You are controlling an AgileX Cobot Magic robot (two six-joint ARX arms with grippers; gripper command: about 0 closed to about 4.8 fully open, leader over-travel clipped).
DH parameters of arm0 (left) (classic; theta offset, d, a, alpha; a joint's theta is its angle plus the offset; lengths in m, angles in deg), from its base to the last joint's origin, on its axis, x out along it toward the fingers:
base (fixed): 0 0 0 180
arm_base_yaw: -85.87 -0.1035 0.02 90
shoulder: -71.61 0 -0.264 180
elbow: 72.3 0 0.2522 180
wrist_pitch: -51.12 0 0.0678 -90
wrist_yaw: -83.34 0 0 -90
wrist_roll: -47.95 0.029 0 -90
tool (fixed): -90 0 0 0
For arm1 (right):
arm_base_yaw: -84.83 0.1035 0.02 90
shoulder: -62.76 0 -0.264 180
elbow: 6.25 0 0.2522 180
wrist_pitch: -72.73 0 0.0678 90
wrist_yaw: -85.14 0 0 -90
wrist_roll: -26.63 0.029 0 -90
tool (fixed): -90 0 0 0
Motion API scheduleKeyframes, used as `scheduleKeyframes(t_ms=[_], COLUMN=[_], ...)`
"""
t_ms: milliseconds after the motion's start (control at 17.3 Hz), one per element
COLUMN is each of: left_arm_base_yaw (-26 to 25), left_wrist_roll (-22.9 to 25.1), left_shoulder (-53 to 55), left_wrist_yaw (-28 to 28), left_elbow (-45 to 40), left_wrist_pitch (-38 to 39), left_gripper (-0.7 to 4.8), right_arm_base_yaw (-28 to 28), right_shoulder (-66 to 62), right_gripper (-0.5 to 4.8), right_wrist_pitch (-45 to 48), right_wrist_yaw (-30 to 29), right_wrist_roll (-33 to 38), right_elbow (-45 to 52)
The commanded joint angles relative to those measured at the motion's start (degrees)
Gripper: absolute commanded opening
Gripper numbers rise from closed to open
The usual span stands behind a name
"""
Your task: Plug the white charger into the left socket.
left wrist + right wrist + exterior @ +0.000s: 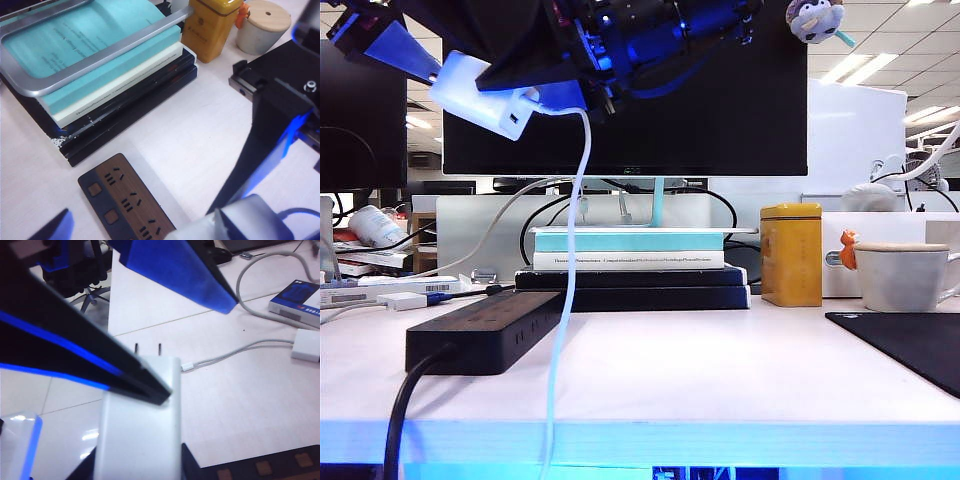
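Two end effectors and one charger, catalogued from my remote station.

1. White charger [480, 97]: raised high over the tabletop [720, 380], well above the power strip [485, 330]. It is not plugged in, and its two prongs [148, 347] are bare. Its thin white cable [565, 300] hangs down past the strip and over the tabletop's front edge.
2. Right end effector [137, 465]: clamped on the charger's body, one finger on each side.
3. Left end effector [195, 347]: released, jaws wide. It sits up beside the charger, with the black finger [75, 347] crossing the charger's corner and the blue finger [175, 270] apart from it. The prongs show in the gap between them.
4. Left socket [116, 176]: one of the slot groups in the strip's brown top face. It is empty, and I cannot tell which group counts as left.
5. Book stack [630, 262]: behind the strip, carrying the monitor [720, 100] stand.
6. Yellow tin [790, 255] and lidded mug [905, 275]: to the right of the books.
7. Small white adapter with blue plug [405, 300]: lying left of the strip.
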Motion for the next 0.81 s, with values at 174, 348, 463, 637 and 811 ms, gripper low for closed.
scheduleKeyframes(t_ms=[174, 348, 463, 637, 811], left_arm_base_yaw=[-0.07, -0.07, -0.07, -0.04, -0.04], left_wrist_roll=[2.38, 4.33, 4.31, 4.39, 11.1], left_shoulder=[-0.17, -0.96, -2.05, -3.26, -4.48], left_wrist_yaw=[-6.27, -6.1, -5.84, -5.64, -5.64], left_elbow=[0.24, 0.26, 0.59, 0.68, 0.68], left_wrist_pitch=[-1.68, -3.58, -6.08, -10.12, -10.93], left_gripper=[3.72, 3.72, 3.72, 3.72, 3.72], right_arm_base_yaw=[-2.34, -5.09, -6.12, -6.71, -7.82], right_shoulder=[0.68, 0.68, 0.68, 0.68, 0.68], right_gripper=[1.56, 1.56, 1.56, 1.55, 1.55], right_wrist_pitch=[6.95, 17.92, 26.62, 31.21, 31.5], right_wrist_yaw=[-0.68, -4.52, -6.88, -7.32, -8.44], right_wrist_roll=[18.25, 35.28, 44.28, 49.81, 55.04], right_elbow=[-0.55, -0.55, -0.55, -0.55, -0.66])
